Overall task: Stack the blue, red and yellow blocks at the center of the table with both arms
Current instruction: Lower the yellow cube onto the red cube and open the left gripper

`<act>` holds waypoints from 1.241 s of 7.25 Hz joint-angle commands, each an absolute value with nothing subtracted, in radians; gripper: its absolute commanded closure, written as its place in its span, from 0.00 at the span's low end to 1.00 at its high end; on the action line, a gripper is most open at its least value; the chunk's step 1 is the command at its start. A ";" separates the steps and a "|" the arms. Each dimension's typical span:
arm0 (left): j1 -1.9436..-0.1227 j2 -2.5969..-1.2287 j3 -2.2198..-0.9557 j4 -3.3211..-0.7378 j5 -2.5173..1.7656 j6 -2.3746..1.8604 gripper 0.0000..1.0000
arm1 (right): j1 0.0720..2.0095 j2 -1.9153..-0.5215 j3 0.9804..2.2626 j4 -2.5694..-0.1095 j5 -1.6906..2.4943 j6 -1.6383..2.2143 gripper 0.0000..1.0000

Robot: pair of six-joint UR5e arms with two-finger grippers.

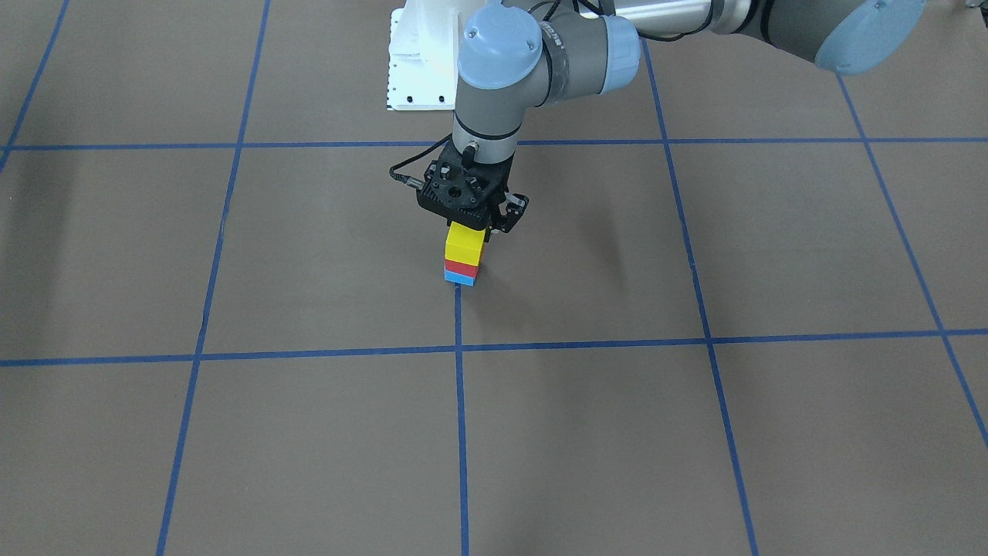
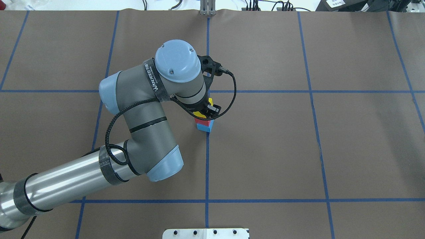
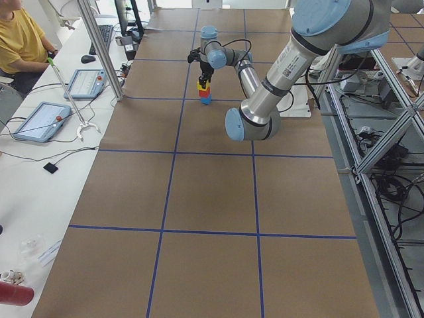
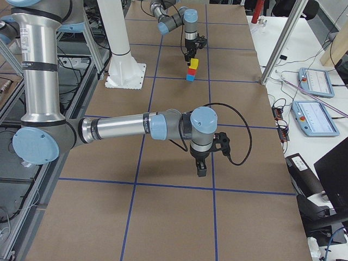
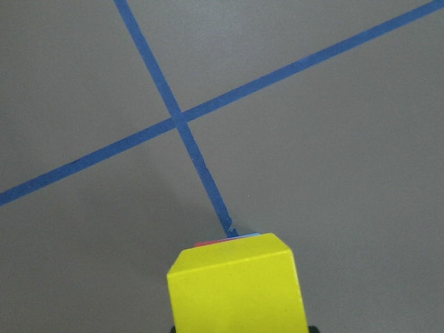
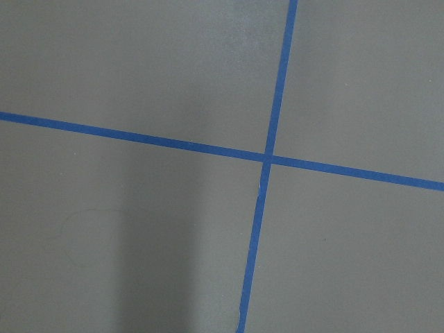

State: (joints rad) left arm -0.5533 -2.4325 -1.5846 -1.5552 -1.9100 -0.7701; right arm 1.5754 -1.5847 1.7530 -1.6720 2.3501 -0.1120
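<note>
A yellow block (image 1: 465, 243) sits on a red block (image 1: 461, 268), which sits on a blue block (image 1: 459, 279), forming one stack at the table's centre beside a blue tape crossing. My left gripper (image 1: 472, 228) comes straight down over the stack and is shut on the yellow block, which fills the bottom of the left wrist view (image 5: 237, 288). In the overhead view my wrist hides most of the stack (image 2: 205, 123). My right gripper (image 4: 200, 169) hangs above bare table far from the stack, and I cannot tell whether it is open or shut.
The brown table is marked with a blue tape grid (image 1: 460, 351). The white robot base plate (image 1: 417, 62) is at the robot's side of the table. An operator (image 3: 20, 40) and tablets (image 3: 40, 120) are at a side desk beyond the far edge.
</note>
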 commanded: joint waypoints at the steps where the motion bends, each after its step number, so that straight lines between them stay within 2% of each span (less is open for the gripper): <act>1: -0.543 -2.430 -1.585 -1.557 -1.908 -0.770 0.49 | 1.575 -1.585 1.752 -1.672 2.350 -0.112 0.00; 3: -0.543 -2.430 -1.585 -1.562 -1.908 -0.770 0.34 | 1.575 -1.585 1.752 -1.672 2.350 -0.112 0.00; 4: -0.543 -2.428 -1.586 -1.566 -1.910 -0.770 0.20 | 1.575 -1.585 1.752 -1.672 2.350 -0.112 0.00; 5: -0.543 -2.428 -1.589 -1.568 -1.911 -0.770 0.02 | 1.575 -1.585 1.752 -1.672 2.350 -0.112 0.00; 8: -0.581 -2.384 -1.675 -1.530 -1.946 -0.785 0.01 | 1.575 -1.585 1.750 -1.672 2.349 -0.112 0.00; 9: -0.682 -2.323 -1.718 -1.510 -2.070 -0.779 0.01 | 1.575 -1.586 1.744 -1.672 2.347 -0.113 0.00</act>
